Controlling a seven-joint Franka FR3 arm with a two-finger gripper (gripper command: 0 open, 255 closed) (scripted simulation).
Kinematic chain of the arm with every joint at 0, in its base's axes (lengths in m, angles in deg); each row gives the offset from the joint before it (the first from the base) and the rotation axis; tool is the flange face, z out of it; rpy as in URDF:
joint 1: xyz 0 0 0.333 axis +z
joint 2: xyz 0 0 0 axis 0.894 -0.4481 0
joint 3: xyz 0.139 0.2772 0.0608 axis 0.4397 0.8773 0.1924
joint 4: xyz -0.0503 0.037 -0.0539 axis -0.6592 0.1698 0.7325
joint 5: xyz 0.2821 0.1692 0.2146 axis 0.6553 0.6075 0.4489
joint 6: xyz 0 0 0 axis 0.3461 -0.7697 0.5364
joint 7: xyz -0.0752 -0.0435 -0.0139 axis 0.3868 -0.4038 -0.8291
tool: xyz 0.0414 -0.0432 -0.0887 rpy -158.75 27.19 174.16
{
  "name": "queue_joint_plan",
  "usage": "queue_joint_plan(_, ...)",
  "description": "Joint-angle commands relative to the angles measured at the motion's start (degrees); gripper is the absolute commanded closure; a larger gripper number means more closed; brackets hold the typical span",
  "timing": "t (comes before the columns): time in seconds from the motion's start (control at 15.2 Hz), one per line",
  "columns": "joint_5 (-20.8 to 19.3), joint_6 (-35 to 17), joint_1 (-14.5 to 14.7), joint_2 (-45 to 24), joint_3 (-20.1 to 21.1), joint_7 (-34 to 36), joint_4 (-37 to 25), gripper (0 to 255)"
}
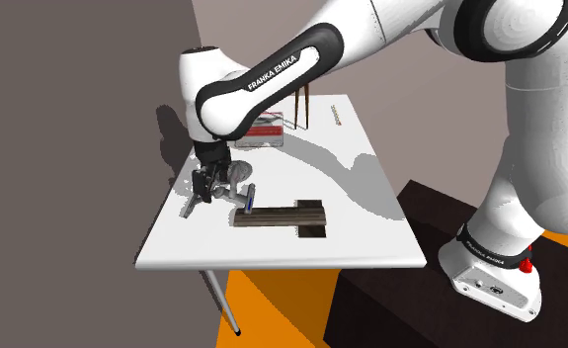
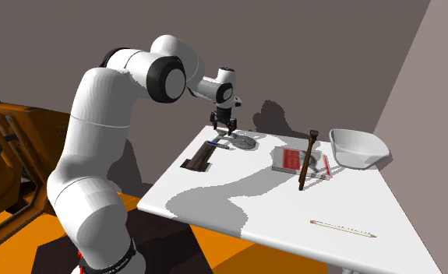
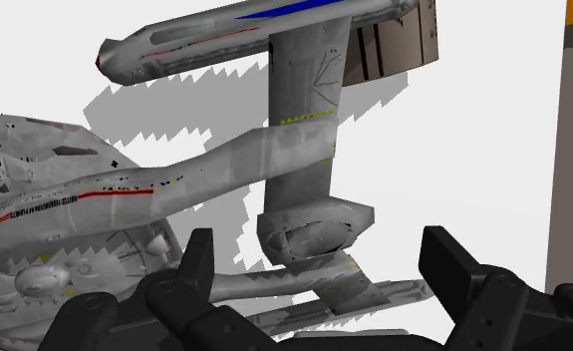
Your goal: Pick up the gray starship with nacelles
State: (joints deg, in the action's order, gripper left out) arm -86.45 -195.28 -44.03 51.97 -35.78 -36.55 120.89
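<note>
Wrist view, left to right: the saucer of the gray starship point(image 3: 299, 179) (cut off at the frame edge), one black finger point(image 3: 196, 264), the pylon with its pod, then the other finger. The gripper point(image 3: 319, 247) stood spread, clasping nothing, astride the pylon. The ship lay on the white table point(image 1: 370, 237), just beside the dark board point(image 1: 284, 217). Step in hand, as judged: pre-grasp alignment. The next move called for closing squarely on the pylon. The fingers partly hid the nearest nacelle.

Second exterior view: white table point(image 2: 253, 210) bears white bowl point(image 2: 358, 147) upper right, red-and-white box point(image 2: 296, 159) centre, thin stick point(image 2: 343, 228) lower right.
</note>
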Motion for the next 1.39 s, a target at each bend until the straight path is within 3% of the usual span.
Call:
queue_joint_plan(0.0, -0.06, -0.49, 0.01, -0.36, -0.04, -0.04, 0.10, 0)
queue_joint_plan(0.07, -0.04, -0.51, 0.04, -0.24, -0.02, 0.01, 0.23, 255)
queue_joint_plan(0.66, -0.06, -0.49, 0.01, -0.36, -0.04, -0.04, 0.10, 255)
queue_joint_plan(1.32, 0.37, 5.87, -0.19, 2.70, 0.24, 0.26, -3.26, 255)
